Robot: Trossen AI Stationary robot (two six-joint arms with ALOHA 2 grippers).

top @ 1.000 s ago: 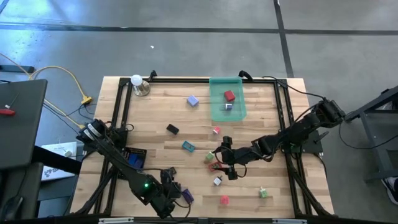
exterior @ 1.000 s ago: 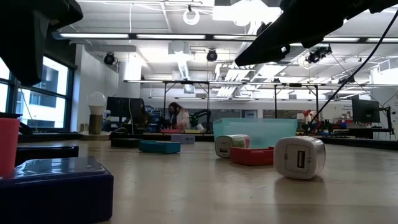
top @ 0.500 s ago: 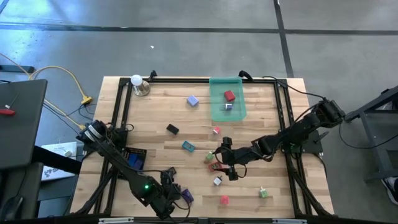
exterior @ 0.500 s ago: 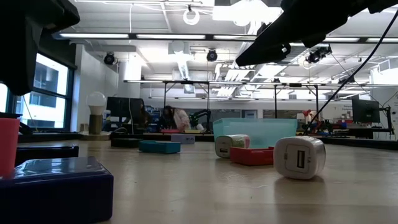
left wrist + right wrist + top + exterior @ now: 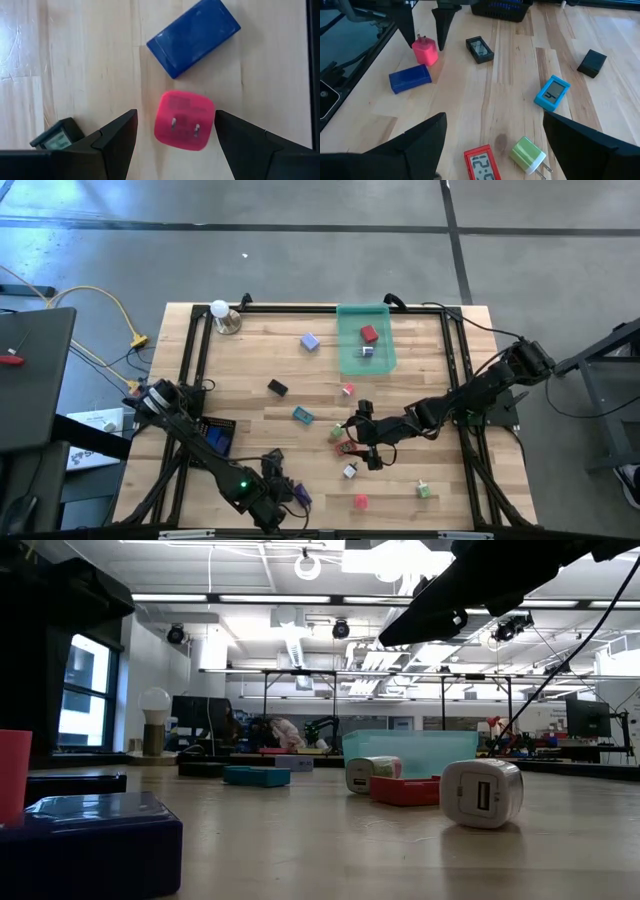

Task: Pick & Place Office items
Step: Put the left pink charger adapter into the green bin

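My left gripper is open at the table's near edge, pointing down. Its fingers stand on either side of a pink plug charger that rests on the wood with its prongs up; I see no touch. A blue block and a small black clock lie beside it. My right gripper hangs open over the table's middle, above a red clock and a green-and-white charger. Other small items are scattered about.
A translucent green tray at the far side holds a red piece and a silver one. A black tray sits at the left, a white ball lamp in the far left corner. A teal clock and black block lie nearby.
My left gripper has come down toward the pink charger; in the low view its dark body now reaches much lower at the left. My right arm has kept still. Nothing on the table has moved.
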